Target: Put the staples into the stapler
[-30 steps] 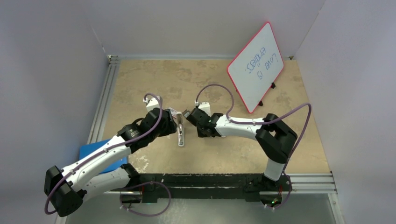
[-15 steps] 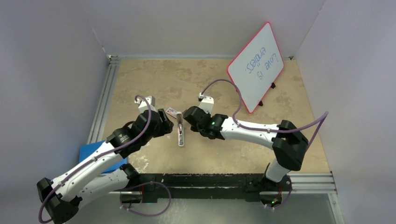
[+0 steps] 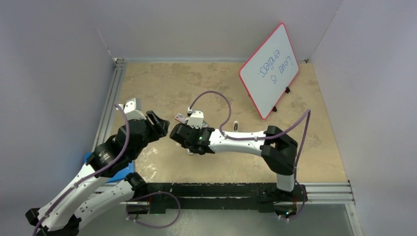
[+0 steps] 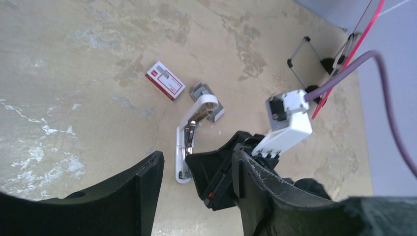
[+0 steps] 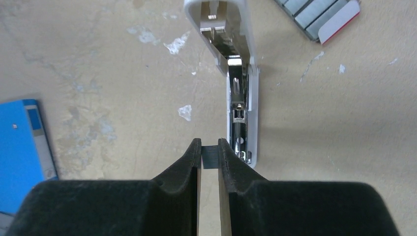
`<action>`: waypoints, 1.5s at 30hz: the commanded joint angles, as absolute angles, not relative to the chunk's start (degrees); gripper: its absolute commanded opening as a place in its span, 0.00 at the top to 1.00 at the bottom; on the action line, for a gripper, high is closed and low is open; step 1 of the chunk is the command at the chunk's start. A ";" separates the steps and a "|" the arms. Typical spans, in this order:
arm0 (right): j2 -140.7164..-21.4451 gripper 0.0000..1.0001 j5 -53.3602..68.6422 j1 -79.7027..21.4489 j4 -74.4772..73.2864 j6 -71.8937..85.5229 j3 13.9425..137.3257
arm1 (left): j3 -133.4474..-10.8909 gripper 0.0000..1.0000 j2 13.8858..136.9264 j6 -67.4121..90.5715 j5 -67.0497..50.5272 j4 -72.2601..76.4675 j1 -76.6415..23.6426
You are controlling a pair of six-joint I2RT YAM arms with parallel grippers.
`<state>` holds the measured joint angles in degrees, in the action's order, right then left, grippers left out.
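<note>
Change since the earlier frame: left gripper (image 3: pixel 160 124) is now hanging further off toward 9 o'clock, well apart from the stapler (image 4: pixel 189 142), while right gripper (image 5: pixel 210 150) is now reaching across toward 9 o'clock and hanging over the stapler's near end, where before it was sitting off at 3 o'clock.

Surroundings: stapler is lying opened flat on the table (image 3: pixel 196 83), its channel facing up. Staples (image 5: pixel 319 14), grey rows in a tray, are resting just beside the stapler's hinge end at 12 o'clock. Red-and-white sleeve (image 4: pixel 165 86) is lying apart from them at 11 o'clock. Whiteboard (image 3: pixel 269 69) is standing tilted at 1 o'clock. Blue pad (image 3: pixel 91 162) is lying at 8 o'clock, partly under the left arm. In the top view the right wrist is covering most of the stapler.

Grippers: right gripper is pinching a small grey strip (image 5: pixel 210 157) between nearly closed tips, just beside the channel's near end; contact with the stapler cannot be told. Left gripper is standing wide apart, holding nothing.
</note>
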<state>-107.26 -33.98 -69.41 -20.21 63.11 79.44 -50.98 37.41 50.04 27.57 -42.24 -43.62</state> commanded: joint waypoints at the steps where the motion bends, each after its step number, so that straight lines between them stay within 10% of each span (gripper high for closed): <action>1: -108.26 0.88 -37.53 -69.96 -24.53 66.33 82.50 | -53.70 0.47 35.16 49.18 33.46 -43.64 -43.42; 45: -111.57 0.89 -38.06 -68.58 -23.50 61.07 82.78 | -55.90 0.53 38.09 53.80 40.44 -50.36 -43.42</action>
